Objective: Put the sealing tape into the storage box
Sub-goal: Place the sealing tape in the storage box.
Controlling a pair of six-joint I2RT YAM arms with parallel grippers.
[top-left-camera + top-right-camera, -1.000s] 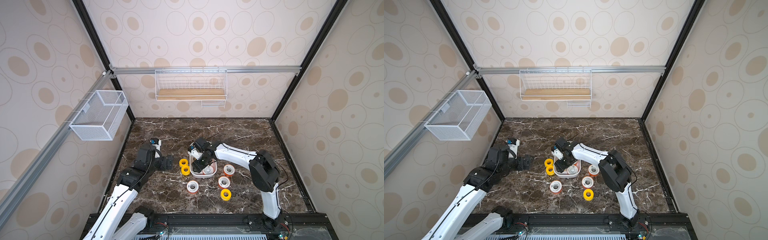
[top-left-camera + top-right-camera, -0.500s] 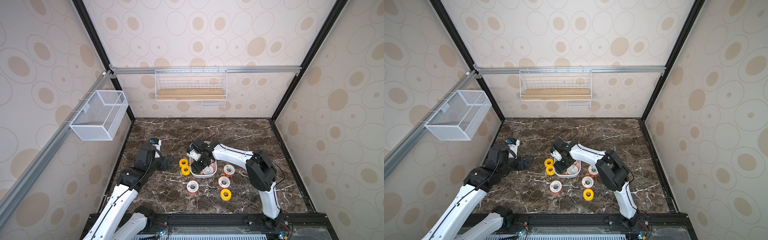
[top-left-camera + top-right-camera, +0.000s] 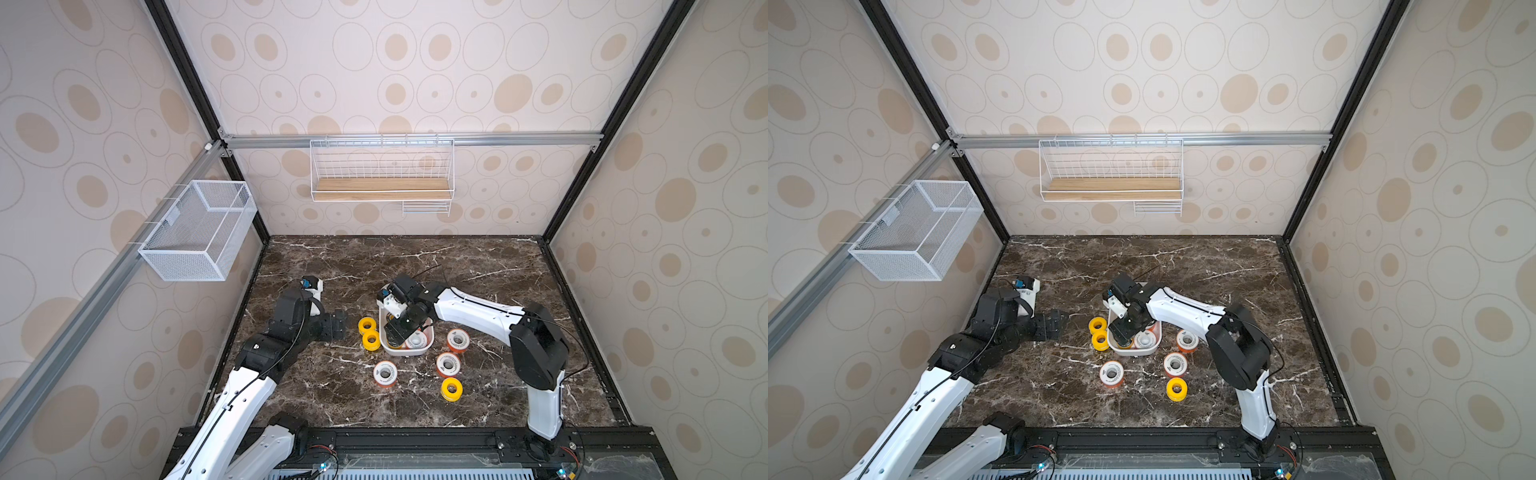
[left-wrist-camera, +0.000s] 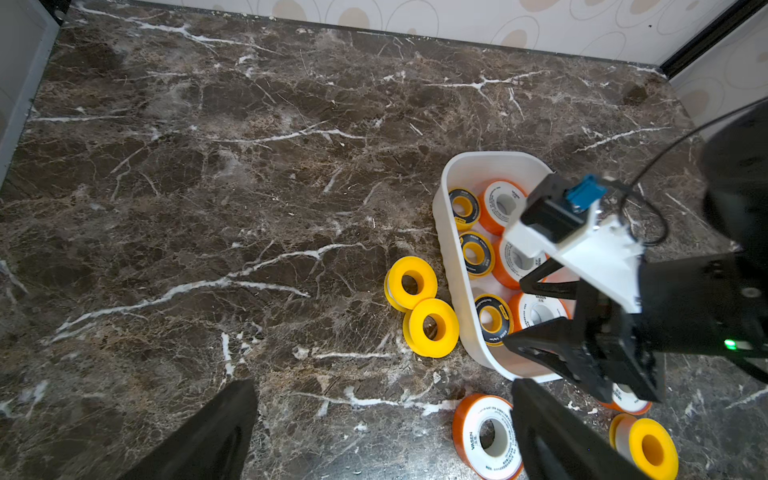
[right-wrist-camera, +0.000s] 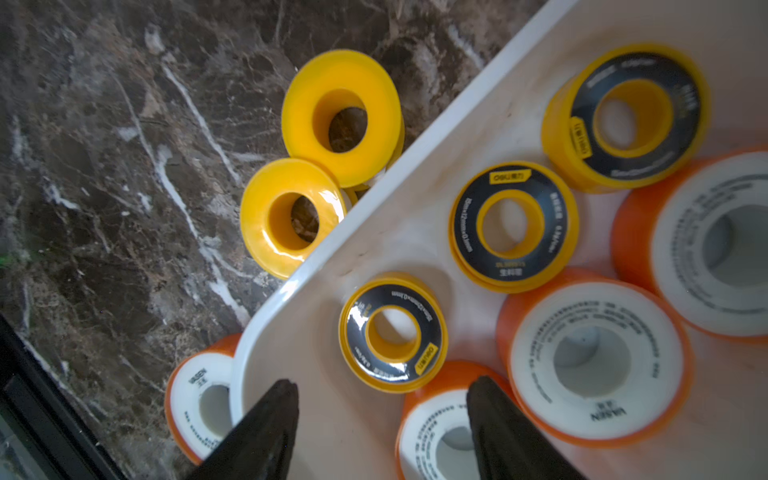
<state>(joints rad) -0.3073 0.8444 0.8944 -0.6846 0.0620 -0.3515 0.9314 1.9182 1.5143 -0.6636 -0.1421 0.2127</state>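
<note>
Six rolls of sealing tape (image 5: pixel 513 226) lie flat in the storage box (image 5: pixel 407 216). Six more sit out on the table (image 4: pixel 208 208), with two yellow ones (image 4: pixel 432 328) tight against the box's outer wall. The right claw (image 5: pixel 382 399) hangs low inside the box, spread and pinching nothing, one finger over an orange-rimmed roll (image 5: pixel 436 415). The left claw (image 4: pixel 384 388) hovers nearby, wide apart and empty. The danger, I reckon: pulling out crooked snags that roll or the rim, sliding the light box and scattering the yellows.

On the marble tabletop (image 3: pixel 374 266) lie the storage box (image 3: pixel 406 353), three yellow spools (image 3: pixel 451 388) and three orange-rimmed spools (image 3: pixel 385 372).
</note>
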